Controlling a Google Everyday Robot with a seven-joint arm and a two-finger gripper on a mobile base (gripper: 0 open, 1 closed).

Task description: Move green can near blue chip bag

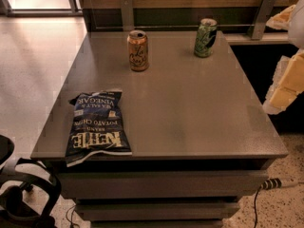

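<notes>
Partly cropped at right, the end effector, grip unreadable, hangs apart from the green can.

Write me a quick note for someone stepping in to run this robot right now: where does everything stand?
Gripper: at the right edge of the view, off the table's right side, touching neither can.
Green can: upright at the table's far right.
Blue chip bag: lying flat at the near left corner, well apart from the green can.
Orange can: upright at the far side, left of the green one.
Done: nothing yet.
Left: grasp the green can, carry it across and set it down beside the bag, probably passing clear of the orange can.
</notes>
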